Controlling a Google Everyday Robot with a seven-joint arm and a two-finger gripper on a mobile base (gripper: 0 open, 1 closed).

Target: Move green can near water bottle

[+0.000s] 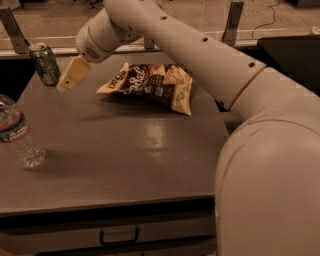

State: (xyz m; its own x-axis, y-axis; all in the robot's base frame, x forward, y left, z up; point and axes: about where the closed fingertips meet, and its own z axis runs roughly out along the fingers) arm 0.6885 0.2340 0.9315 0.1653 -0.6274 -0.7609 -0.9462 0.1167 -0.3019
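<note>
dim amber light (glare on table (125, 170)), soft shadows; gripper (66, 84) near the green can (44, 62).

Your grey table (125, 160) fills the frame, a handled drawer (118, 236) at bottom centre, metal posts (233, 22) and pale floor (200, 15) along the top, warm light glinting mid-table. The gripper (67, 82) hangs upper left.
</note>
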